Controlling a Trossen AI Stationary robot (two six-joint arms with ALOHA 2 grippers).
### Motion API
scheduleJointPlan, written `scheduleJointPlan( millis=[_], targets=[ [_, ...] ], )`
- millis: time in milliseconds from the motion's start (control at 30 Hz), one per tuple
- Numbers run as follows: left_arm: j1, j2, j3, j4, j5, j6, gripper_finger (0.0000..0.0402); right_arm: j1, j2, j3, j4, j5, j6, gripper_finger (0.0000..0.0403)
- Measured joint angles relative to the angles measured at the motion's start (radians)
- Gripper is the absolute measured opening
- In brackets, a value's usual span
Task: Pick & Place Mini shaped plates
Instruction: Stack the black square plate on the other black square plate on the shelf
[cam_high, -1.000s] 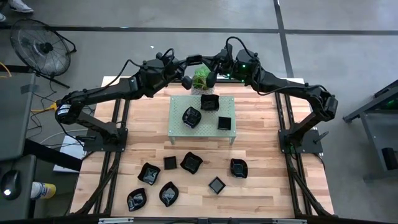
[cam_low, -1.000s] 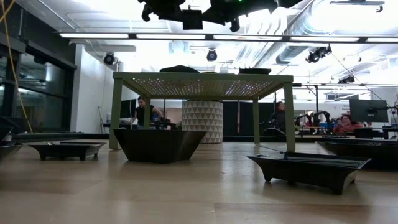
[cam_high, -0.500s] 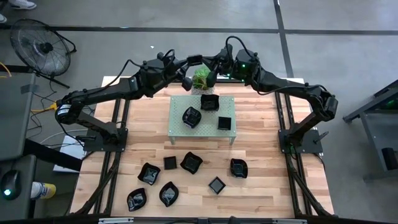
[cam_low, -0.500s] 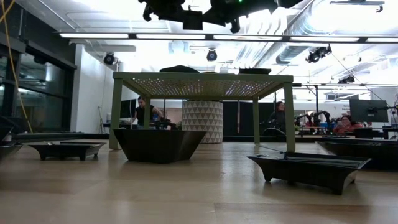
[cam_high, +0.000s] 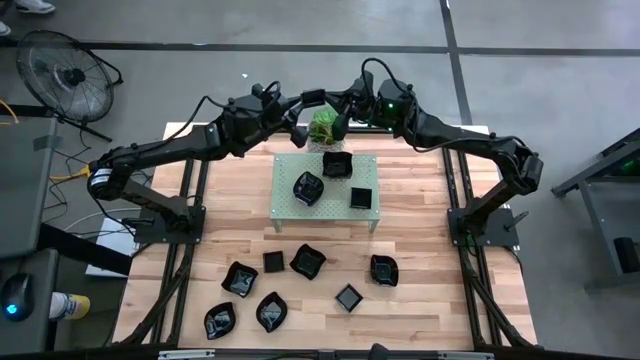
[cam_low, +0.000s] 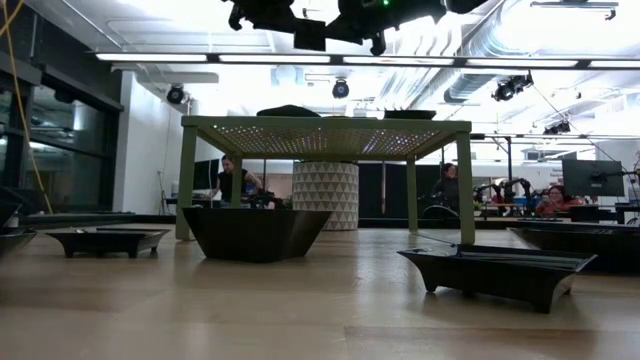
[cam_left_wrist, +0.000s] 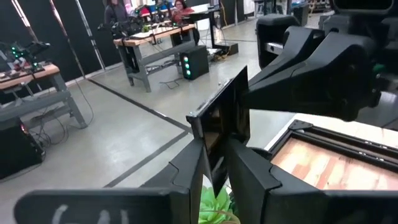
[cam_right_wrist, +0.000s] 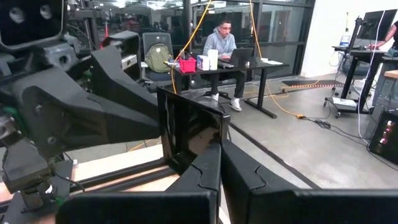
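Glossy black square mini plate (cam_right_wrist: 189, 134), edge-on, pinched between both tools

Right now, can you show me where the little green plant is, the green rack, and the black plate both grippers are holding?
Potted plant (cam_high: 322, 126), high view, on its leaves.
Green rack (cam_high: 290, 165), high view, on a bare corner.
Square black plate (cam_right_wrist: 189, 134), right wrist view, on its glossy face.

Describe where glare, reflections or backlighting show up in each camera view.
Low view: the ceiling strip lights glare brightly, leaving the nearest plate a dark backlit shape. High view: even light, with pale highlights on the wavy plate on the rack. Right wrist view: the glossy square plate in the right end effector carries a dim reflection.
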Motion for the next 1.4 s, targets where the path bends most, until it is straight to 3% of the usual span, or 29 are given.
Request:
scheduleJointPlan(
  millis=[333,800,1033,1233,1400],
  targets=[
    [0.0,0.0,0.0,-0.005,-0.003,0.026,0.0077,-0.002,0.0,0.0,0.0,0.004,-0.001,0.0],
    [-0.008,-0.055,0.0,-0.082,-0.109,0.044,0.0211,-0.055,0.0,0.0,-0.053,0.003,0.046,0.0],
    [-0.006,-0.154,0.0,-0.243,-0.142,0.04,0.0216,-0.088,-0.078,0.0,-0.196,0.015,0.103,0.0],
    [-0.005,-0.206,-0.008,-0.364,-0.141,0.025,0.0216,-0.105,-0.2,0.0,-0.453,0.018,0.212,0.0],
    [-0.005,-0.244,-0.097,-0.345,-0.103,0.008,0.0216,-0.105,-0.315,0.0,-0.717,0.015,0.353,0.0]
  ],
)
